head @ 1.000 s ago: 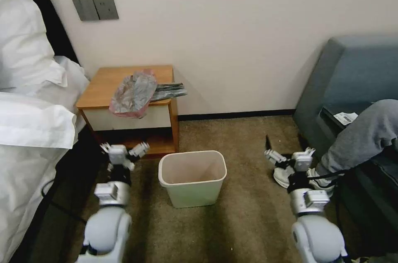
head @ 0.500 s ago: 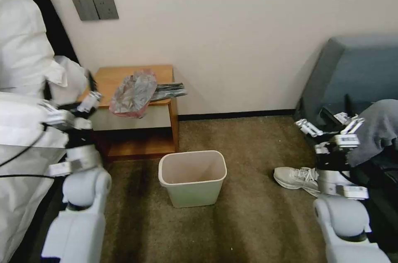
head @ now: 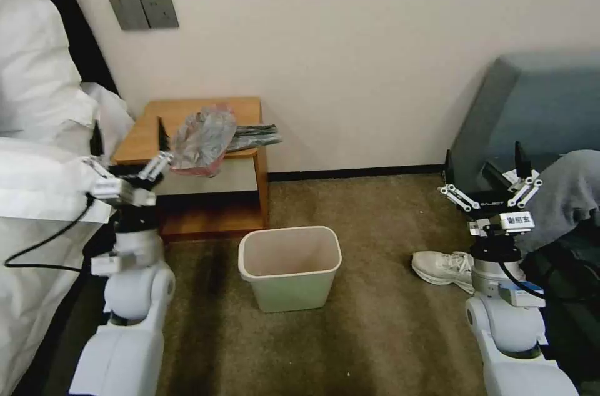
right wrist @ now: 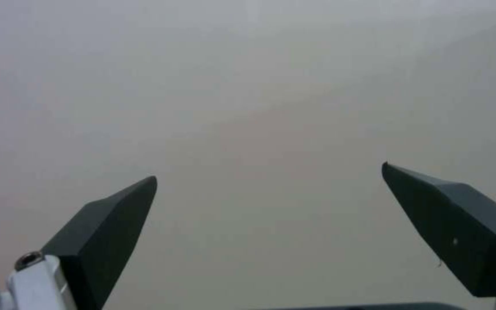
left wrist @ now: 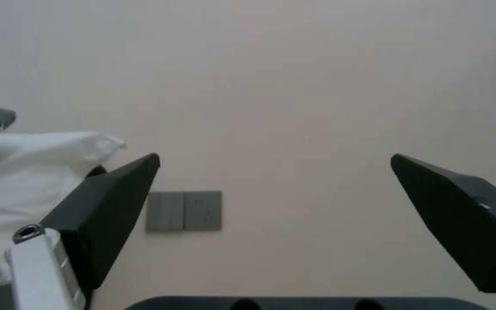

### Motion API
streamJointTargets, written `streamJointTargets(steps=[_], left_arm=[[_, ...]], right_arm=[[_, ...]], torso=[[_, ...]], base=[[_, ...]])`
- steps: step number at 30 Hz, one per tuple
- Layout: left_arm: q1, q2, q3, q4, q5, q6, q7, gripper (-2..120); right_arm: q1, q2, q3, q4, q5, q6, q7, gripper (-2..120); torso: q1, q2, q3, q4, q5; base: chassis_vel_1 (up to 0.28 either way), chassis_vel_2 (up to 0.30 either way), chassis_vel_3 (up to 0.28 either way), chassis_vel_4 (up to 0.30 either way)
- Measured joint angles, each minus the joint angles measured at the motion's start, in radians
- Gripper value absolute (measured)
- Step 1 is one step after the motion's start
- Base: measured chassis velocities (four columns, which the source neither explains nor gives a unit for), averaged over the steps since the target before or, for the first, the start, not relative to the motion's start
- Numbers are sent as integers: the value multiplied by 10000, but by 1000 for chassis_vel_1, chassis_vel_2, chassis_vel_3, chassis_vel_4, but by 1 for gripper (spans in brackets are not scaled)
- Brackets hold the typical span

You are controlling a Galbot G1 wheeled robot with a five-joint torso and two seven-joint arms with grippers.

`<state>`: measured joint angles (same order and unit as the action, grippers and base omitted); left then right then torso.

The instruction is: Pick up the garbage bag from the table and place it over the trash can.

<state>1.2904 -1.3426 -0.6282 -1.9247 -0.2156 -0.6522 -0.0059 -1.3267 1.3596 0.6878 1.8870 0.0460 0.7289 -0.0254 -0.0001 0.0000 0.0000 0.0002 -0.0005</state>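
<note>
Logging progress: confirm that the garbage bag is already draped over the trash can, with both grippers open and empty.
Not right. In the head view the garbage bag lies on the table; the trash can stands bare. The left gripper and right gripper are open and empty.

Count on inspection: one garbage bag [head: 201,141], one bench [head: 187,118], one trash can [head: 290,267], two pincers, left [head: 128,145] and right [head: 484,166], one shoe [head: 444,266], one wall switch plate [head: 144,12].
</note>
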Motion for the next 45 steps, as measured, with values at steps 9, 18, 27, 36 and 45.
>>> streamJointTargets(steps=[9, 18, 27, 36, 45], left_arm=[[247, -49, -135, -141, 22, 64, -47, 100], [403, -128, -203, -261, -4, 102, -89, 100], [466, -211, -184, -373, -48, 100, -101, 100], [385, -263, -189, -269, -166, 105, -122, 100], [315, -311, -146, -239, -395, 46, -80, 100]], right_arm=[[207, -61, -173, -371, 143, -35, -90, 100], [681, -1040, -993, -734, 962, -744, -92, 100], [2458, -2771, -2765, -1265, 2277, -1900, -251, 100], [6804, -4910, -6528, -3460, 5199, -3493, -2962, 100], [10750, -4352, -9528, -6215, 7133, -4217, -5293, 100]], torso=[[0, 0, 0, -2, 5], [0, 0, 0, -4, 6], [0, 0, 1, -1, 6], [1, 0, 2, 0, 0], [1, 0, 2, 3, 1]], base=[[0, 0, 0, 0], [0, 0, 0, 0], [0, 0, 0, 0], [0, 0, 0, 0], [0, 0, 0, 0]])
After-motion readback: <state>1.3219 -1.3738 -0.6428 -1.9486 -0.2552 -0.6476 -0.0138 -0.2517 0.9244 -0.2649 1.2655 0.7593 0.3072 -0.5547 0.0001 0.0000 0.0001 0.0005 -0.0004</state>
